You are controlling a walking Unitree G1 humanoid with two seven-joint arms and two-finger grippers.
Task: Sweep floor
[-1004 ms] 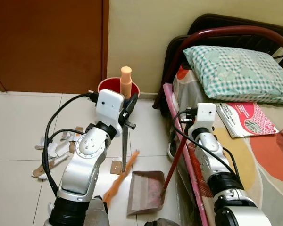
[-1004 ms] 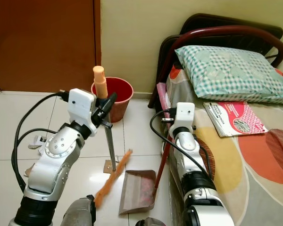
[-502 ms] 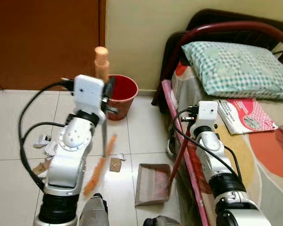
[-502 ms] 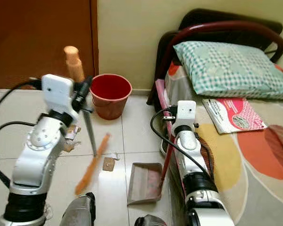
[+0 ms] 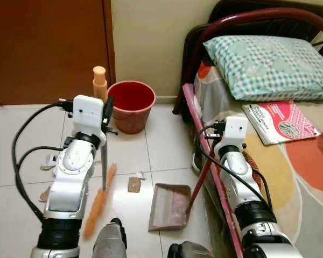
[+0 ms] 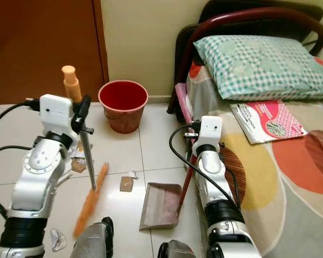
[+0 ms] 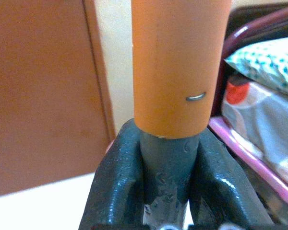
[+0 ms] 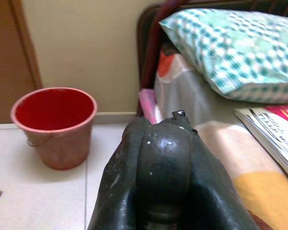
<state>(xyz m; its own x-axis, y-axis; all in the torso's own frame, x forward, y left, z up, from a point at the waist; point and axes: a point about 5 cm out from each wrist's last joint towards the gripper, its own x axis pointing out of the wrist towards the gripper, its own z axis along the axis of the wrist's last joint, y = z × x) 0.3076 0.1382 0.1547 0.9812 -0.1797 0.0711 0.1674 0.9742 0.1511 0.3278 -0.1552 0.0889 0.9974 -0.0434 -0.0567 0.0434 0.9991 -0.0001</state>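
We hold one broom (image 5: 99, 177) and one dustpan (image 5: 170, 206) over a tiled floor (image 5: 16, 134).

Our left gripper (image 7: 165, 167) is clenched on the broom's grey shaft just under its orange grip, with the orange bristles resting on the tiles at eleven o'clock. Our right gripper (image 8: 164, 158) is clamped on the dustpan's red handle beside one bed (image 5: 290, 161). One red bucket (image 5: 130, 105) stands at twelve o'clock, and two scraps (image 5: 133, 184) lie between the broom and the dustpan.

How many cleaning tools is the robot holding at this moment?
2. The broom is in the left gripper, bristles on the floor. The dustpan stands beside the bed, its handle in the right gripper.
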